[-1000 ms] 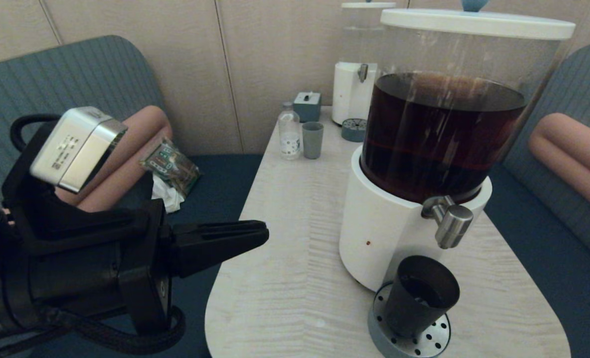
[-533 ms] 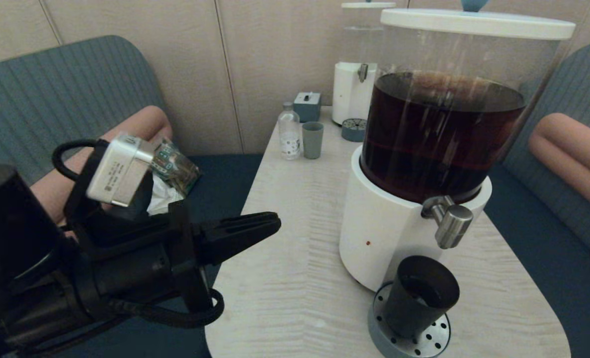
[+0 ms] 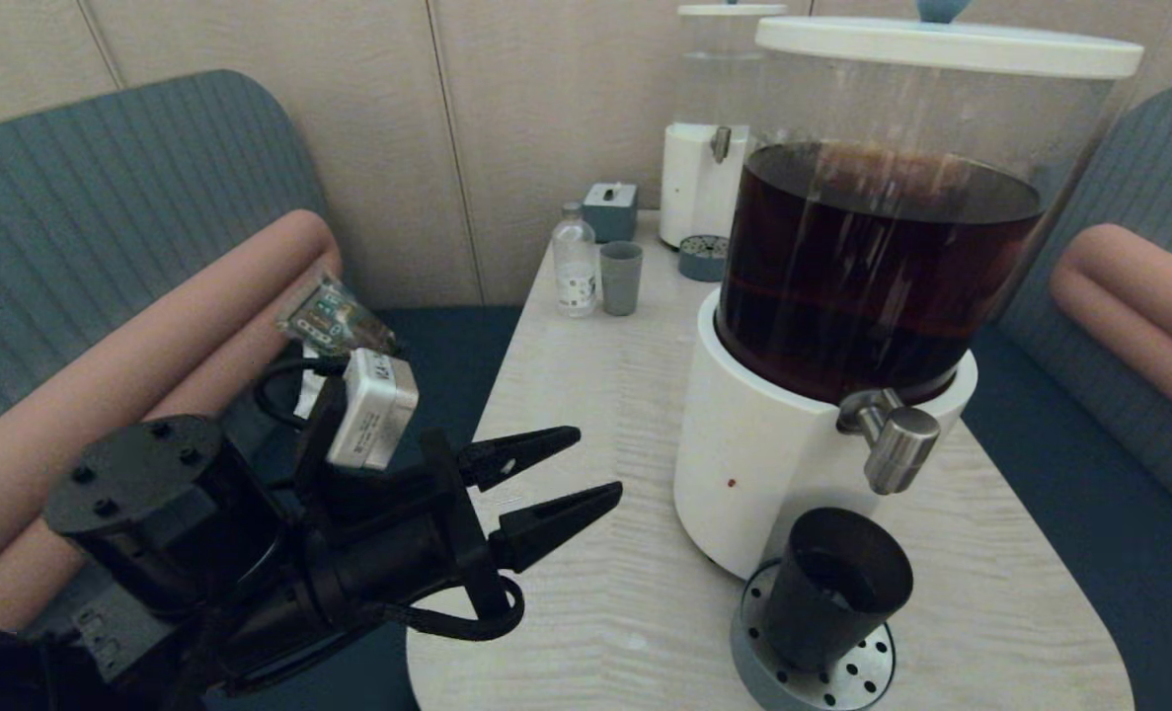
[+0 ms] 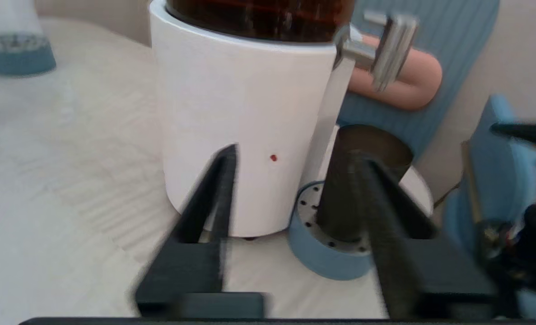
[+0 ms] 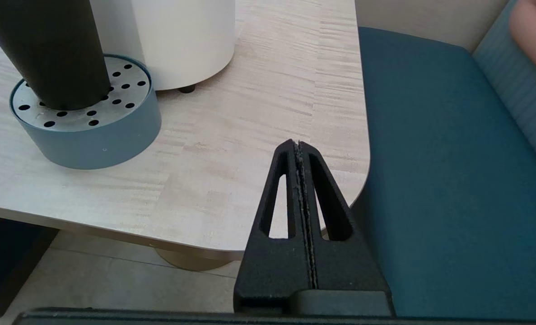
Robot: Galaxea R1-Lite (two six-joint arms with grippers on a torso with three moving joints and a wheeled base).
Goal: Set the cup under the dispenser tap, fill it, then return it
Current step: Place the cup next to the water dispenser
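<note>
The black cup (image 3: pixel 835 588) stands upright on the blue perforated drip tray (image 3: pixel 847 681), right below the steel dispenser tap (image 3: pixel 897 449) of the big dispenser (image 3: pixel 773 464) with dark brown liquid. My left gripper (image 3: pixel 598 460) hovers open over the table's left edge, pointing at the dispenser base, well apart from the cup. In the left wrist view the left gripper (image 4: pixel 292 152) is empty; one finger overlaps the cup (image 4: pixel 340 194), with the tap (image 4: pixel 392 49) above. My right gripper (image 5: pixel 298 143) is shut and empty near the table's front right corner, to the right of the cup (image 5: pixel 55 49).
At the back of the table (image 3: pixel 586 592) stand a smaller clear-liquid dispenser (image 3: pixel 709 148), a small bottle (image 3: pixel 575 262), a grey-green cup (image 3: pixel 621 277) and a blue box (image 3: pixel 610 210). Benches flank the table; a packet (image 3: pixel 334 321) lies on the left seat.
My left arm has dropped and swung forward towards the table, and its fingers have gone from shut to open. The cup has not moved.
</note>
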